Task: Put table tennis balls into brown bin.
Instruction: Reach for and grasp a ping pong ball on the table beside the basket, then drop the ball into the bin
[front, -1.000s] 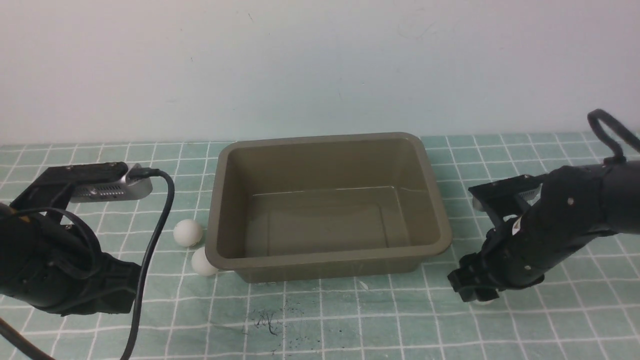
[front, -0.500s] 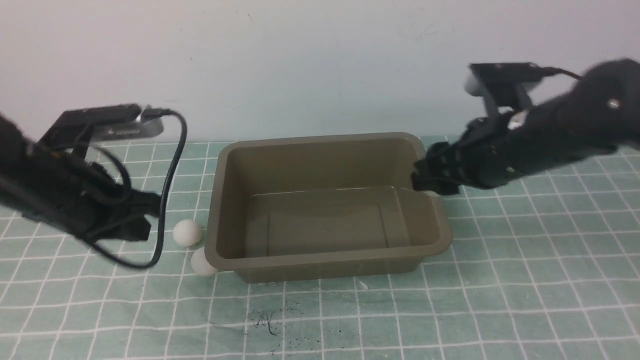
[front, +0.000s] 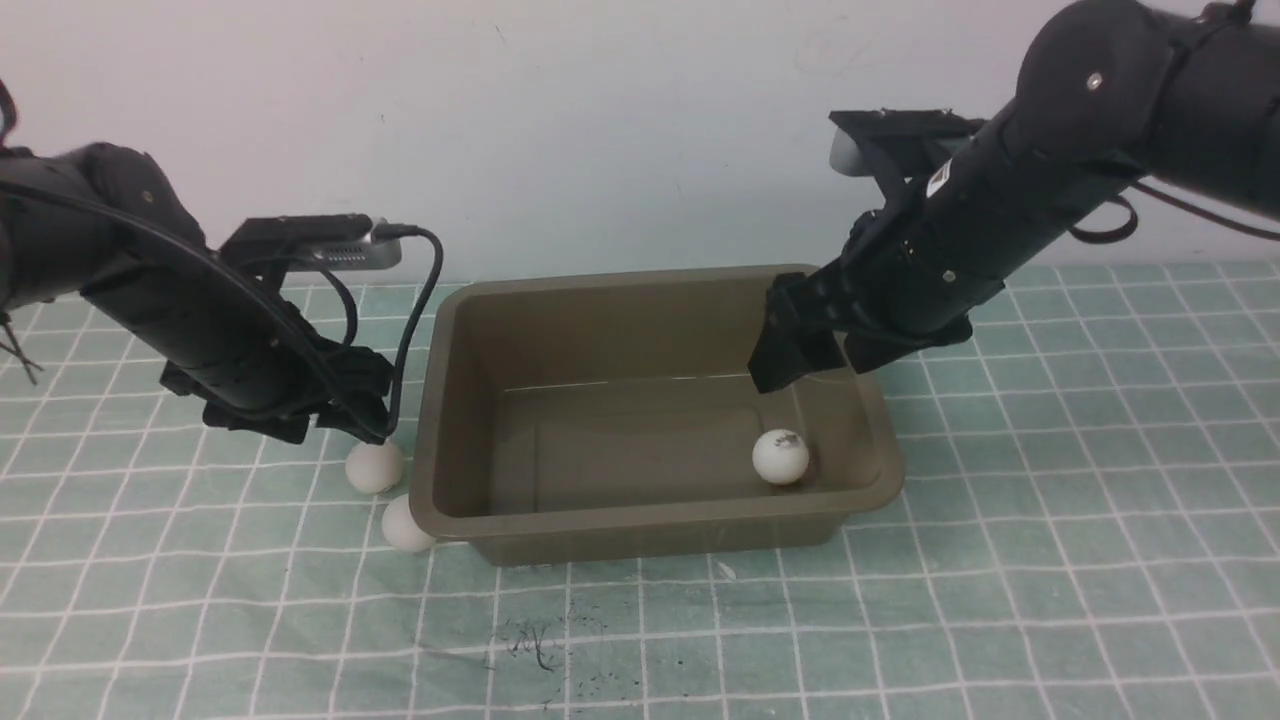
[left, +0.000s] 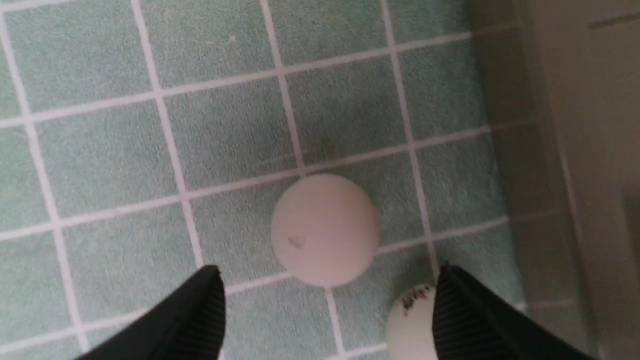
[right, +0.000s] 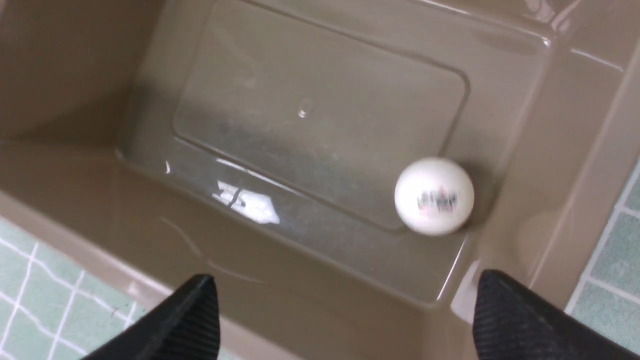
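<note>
One table tennis ball (front: 780, 457) lies inside the brown bin (front: 640, 525), near its right front corner, below the right fingers (right: 510, 320), which are spread wide and empty. The left fingers (left: 200, 310), also parted and empty, hang over a second ball (front: 375, 466) on the bench (front: 1050, 560). A third ball (front: 405, 524) sits beside the bin's left front corner.

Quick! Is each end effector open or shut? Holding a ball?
Left end effector: open, holding nothing, near a white ball on the mat.
Right end effector: open, holding nothing, above the printed ball in the brown bin.
</note>
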